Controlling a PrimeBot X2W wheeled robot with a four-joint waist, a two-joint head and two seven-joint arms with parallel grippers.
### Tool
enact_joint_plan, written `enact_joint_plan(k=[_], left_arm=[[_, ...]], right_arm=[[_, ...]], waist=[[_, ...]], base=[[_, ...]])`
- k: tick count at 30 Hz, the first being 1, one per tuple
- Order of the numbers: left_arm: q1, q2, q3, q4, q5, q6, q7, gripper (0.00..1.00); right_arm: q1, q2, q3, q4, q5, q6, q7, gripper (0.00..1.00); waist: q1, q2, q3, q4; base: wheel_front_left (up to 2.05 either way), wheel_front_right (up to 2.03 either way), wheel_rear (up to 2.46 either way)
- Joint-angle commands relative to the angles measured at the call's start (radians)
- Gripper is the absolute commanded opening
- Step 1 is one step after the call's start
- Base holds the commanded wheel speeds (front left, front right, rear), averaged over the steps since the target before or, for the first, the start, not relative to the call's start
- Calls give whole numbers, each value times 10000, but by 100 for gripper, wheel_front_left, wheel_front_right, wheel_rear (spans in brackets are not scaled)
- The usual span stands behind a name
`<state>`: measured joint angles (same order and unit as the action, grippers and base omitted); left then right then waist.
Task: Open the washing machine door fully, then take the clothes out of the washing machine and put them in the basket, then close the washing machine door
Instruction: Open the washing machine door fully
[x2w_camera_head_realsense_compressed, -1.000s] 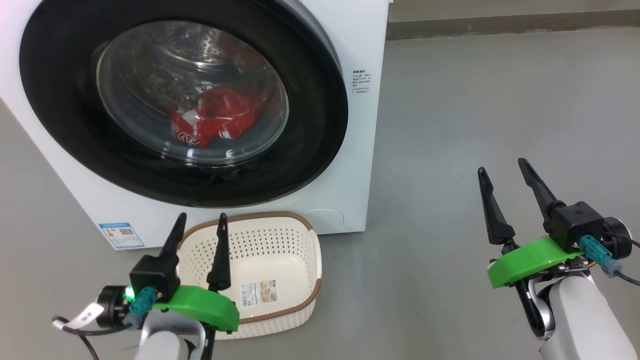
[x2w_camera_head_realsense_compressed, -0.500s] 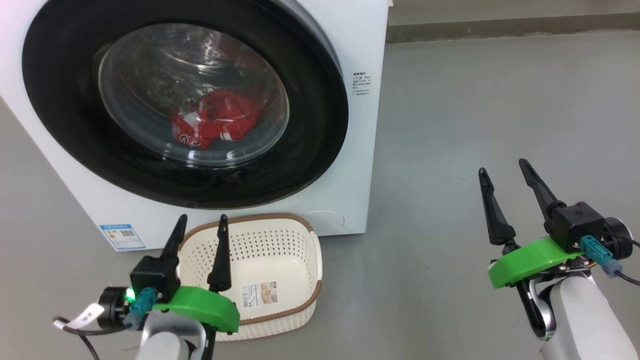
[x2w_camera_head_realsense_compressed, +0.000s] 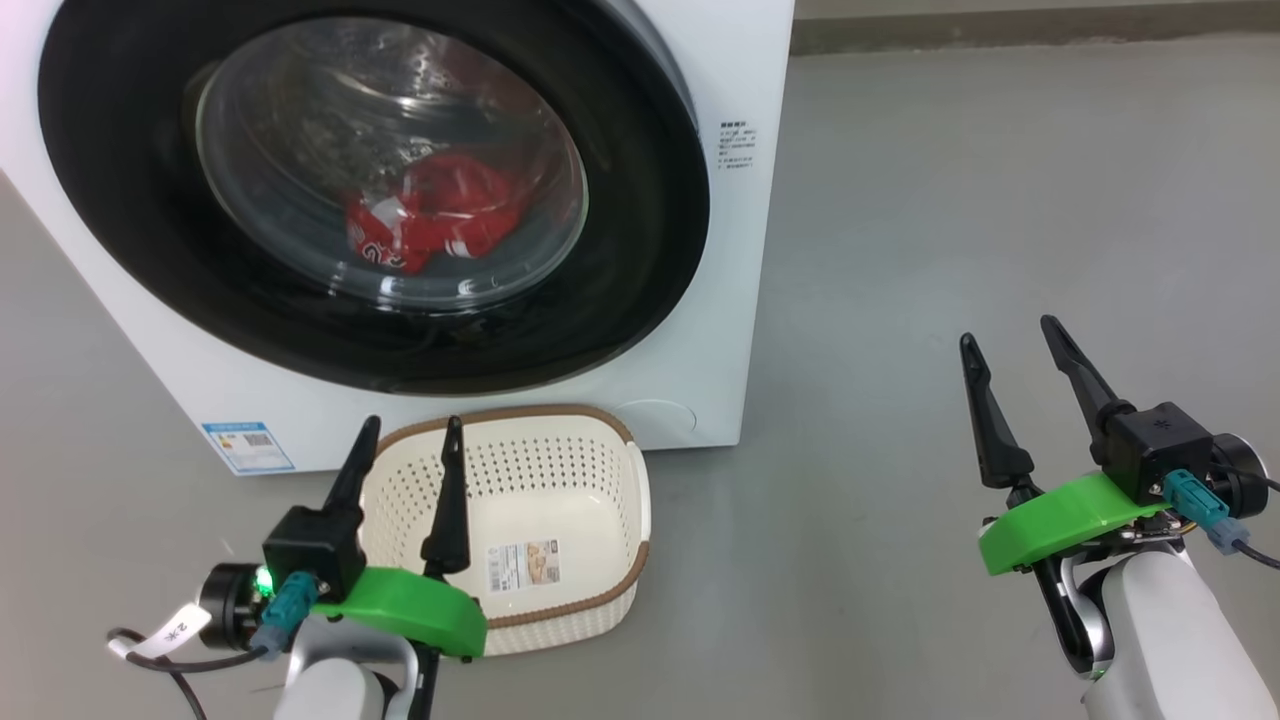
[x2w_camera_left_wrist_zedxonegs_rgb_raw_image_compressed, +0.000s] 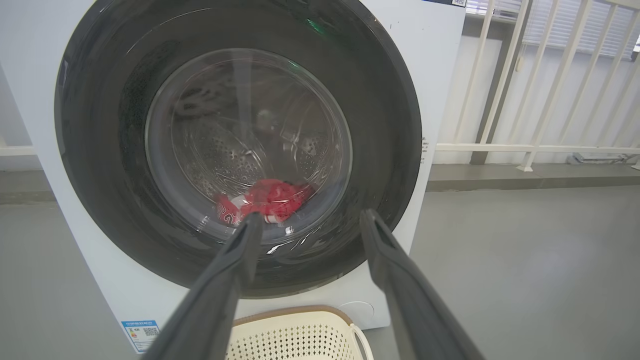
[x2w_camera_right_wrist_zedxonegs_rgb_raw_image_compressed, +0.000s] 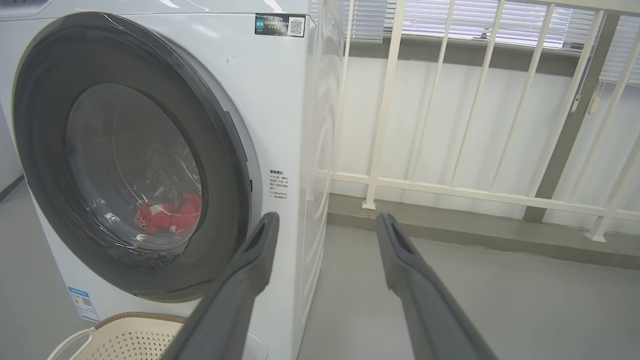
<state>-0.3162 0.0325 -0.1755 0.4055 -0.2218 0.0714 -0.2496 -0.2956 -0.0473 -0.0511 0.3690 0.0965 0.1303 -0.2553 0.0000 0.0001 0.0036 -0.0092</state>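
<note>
The white washing machine stands ahead on the left, its round black-rimmed door shut or nearly shut against the front. Red clothes lie in the drum behind the glass, also seen as clothes and clothes. The cream basket sits empty on the floor below the door. My left gripper hovers open over the basket's near left side. My right gripper is open above bare floor, well right of the machine.
Grey floor spreads to the right of the machine. A white railing and a low kerb run along the wall behind. A blue label is stuck at the machine's lower left corner.
The whole head picture has shifted a little, so the camera moved: machine and basket sit slightly higher and further right. Both grippers stay open in the same pose.
</note>
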Motion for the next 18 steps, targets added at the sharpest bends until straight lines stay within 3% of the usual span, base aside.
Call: enact_joint_plan(k=[1,8,9,11,13,14,15,18], left_arm=[[-407,178,229,-467,3,103,-122,100],[-510,178,153,-793,63,91,-122,100],[-530,178,159,-848,48,89,-122,100],[-569,178,161,-947,35,77,-122,100],[-598,178,160,-1050,20,63,-122,100],[-612,178,154,-1106,25,58,-122,100],[-626,178,148,-1162,33,55,-122,100],[-648,178,140,-1320,41,57,-122,100]], right_arm=[[-459,-30,155,-311,97,4,-65,100],[-707,-30,23,-409,147,4,-65,100],[-754,-30,7,-433,146,4,-65,96],[-864,-30,-17,-466,139,4,-65,48],[-1010,-30,-36,-457,186,4,-65,30],[-1093,-30,-49,-459,277,4,-65,5],[-1177,-30,-60,-450,404,4,-65,0],[-1448,-30,-54,-366,739,4,-65,0]], waist=[[0,-1,227,76],[0,-1,651,218],[0,-1,729,242],[0,-1,889,289],[0,-1,1049,330],[0,-1,1131,349],[0,-1,1210,368],[0,-1,1439,410]], base=[[0,0,0],[0,0,0],[0,0,0],[0,0,0],[0,0,0],[0,0,0],[0,0,0],[0,0,0]])
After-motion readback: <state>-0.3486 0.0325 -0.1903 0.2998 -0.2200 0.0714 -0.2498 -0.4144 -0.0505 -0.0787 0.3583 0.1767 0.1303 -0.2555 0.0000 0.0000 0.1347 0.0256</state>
